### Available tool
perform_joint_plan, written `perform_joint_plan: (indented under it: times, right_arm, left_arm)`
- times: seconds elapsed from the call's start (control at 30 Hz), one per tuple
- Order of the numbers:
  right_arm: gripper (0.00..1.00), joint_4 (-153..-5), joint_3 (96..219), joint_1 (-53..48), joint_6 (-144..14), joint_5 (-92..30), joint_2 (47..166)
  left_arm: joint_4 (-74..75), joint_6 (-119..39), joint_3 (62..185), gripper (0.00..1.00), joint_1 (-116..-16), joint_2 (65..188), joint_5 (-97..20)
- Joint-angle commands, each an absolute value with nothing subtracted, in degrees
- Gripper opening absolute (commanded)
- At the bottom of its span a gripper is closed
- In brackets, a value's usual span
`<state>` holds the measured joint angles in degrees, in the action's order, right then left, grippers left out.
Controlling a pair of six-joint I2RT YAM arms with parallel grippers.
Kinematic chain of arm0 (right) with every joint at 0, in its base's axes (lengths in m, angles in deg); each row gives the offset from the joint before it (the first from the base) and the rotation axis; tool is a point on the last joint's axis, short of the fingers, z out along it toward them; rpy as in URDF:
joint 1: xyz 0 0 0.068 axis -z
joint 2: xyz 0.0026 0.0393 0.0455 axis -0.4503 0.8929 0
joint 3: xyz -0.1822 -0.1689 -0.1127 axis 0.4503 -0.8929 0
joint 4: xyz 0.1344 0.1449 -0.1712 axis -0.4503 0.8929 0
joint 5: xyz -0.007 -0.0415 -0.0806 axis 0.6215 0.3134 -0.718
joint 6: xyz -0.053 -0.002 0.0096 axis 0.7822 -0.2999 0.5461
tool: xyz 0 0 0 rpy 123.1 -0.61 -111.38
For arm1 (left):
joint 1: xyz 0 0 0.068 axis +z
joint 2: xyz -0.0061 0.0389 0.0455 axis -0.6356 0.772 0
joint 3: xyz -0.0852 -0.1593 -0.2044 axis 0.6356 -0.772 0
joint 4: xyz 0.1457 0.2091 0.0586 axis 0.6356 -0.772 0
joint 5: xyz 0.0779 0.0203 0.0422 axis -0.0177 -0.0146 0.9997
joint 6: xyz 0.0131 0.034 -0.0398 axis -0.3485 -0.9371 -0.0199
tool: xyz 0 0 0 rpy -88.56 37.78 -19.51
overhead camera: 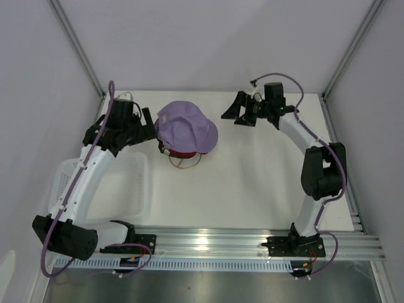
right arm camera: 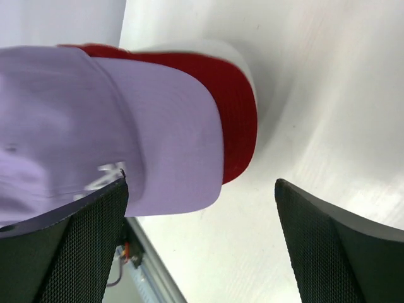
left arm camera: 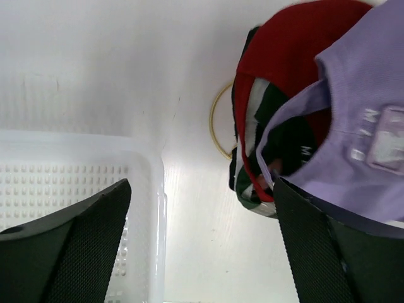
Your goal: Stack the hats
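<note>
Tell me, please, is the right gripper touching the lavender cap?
Apart: the top view shows bare table between the right gripper and the lavender cap.

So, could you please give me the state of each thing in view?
Lavender cap: topmost, crown up.
Red cap: nested right beneath it.
Gold ring stand: partly hidden under both caps.
White basket: upright, apart from the caps.
Left gripper: open, at the lavender cap's edge.
Right gripper: open, clear of both caps.
</note>
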<state>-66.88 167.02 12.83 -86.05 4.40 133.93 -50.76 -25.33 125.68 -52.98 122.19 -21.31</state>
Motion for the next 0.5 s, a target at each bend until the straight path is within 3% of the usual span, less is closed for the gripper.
perform_joint_plan:
  times: [0.0, 0.23, 0.47]
  right_arm:
    - [1.0, -59.1, 174.0, 14.5, -79.0, -4.4, 124.9]
    - [1.0, -48.6, 179.2, 17.3, -76.5, -17.2, 114.7]
    - [0.99, -44.2, 172.8, 17.2, -75.1, -29.7, 101.8]
  left_arm:
    - [-54.2, -30.7, 133.6, 0.98, -51.8, 116.9, -21.7]
    - [-58.3, -32.8, 141.1, 0.99, -47.4, 110.5, -25.4]
    - [-55.1, -32.0, 129.3, 0.99, -41.9, 98.5, -27.2]
